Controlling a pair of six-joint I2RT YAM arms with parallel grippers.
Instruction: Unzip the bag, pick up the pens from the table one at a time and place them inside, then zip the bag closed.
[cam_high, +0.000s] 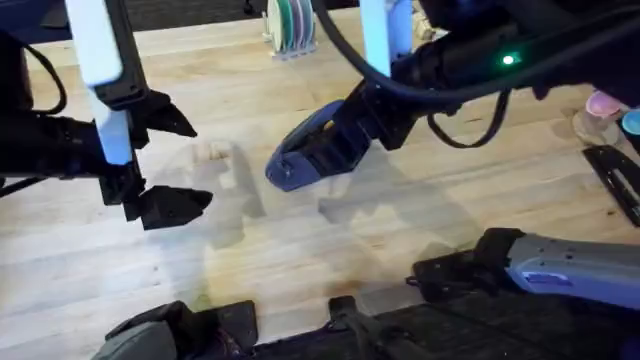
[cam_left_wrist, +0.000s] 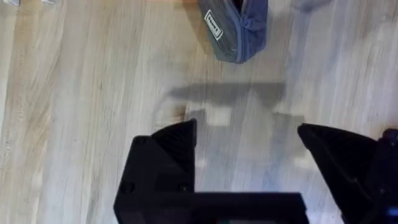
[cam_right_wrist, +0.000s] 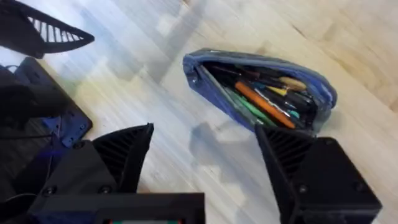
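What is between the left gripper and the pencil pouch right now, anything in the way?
Nothing visible. The left gripper hangs open over bare table, and the bag lies beyond it, its near end unobstructed. The right gripper hovers open over the unzipped bag.

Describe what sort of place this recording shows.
Probably a lab workbench: two black-fingered grippers, left and right, hang open above a light plank-wood tabletop holding an unzipped blue-grey fabric pencil pouch full of pens.

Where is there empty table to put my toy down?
Bare wood lies on the table between the bag and the arm bases, in front of the left gripper. It is crowded around the bag under the right arm, and at the far right edge.
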